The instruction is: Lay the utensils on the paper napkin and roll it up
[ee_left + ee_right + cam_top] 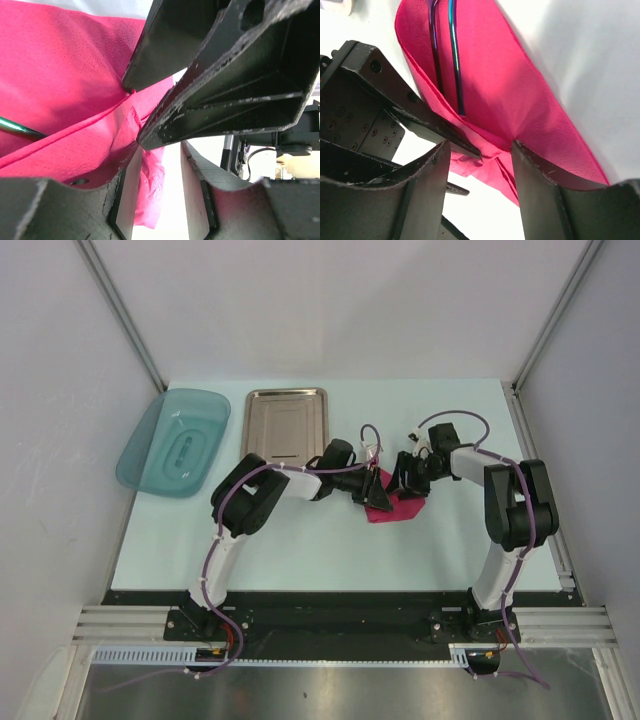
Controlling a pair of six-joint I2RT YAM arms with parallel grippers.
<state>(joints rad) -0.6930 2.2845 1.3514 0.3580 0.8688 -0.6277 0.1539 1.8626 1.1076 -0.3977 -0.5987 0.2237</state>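
Observation:
The magenta paper napkin (392, 504) lies half folded at the table's middle, between both grippers. In the right wrist view the napkin (520, 85) wraps the purple fork handle (434, 47) and the teal spoon handle (454, 60); their heads are hidden. The left wrist view shows the napkin (65, 80) and a bit of the teal handle (20, 129). My left gripper (372, 488) (160, 155) is open, with a loose napkin edge hanging in its gap. My right gripper (405, 480) (480, 150) is open and straddles the napkin's fold.
A rectangular steel tray (286, 423) stands at the back centre-left. A teal translucent dish (174, 440) lies left of it, at the table's left edge. The two arms' fingers sit very close together over the napkin.

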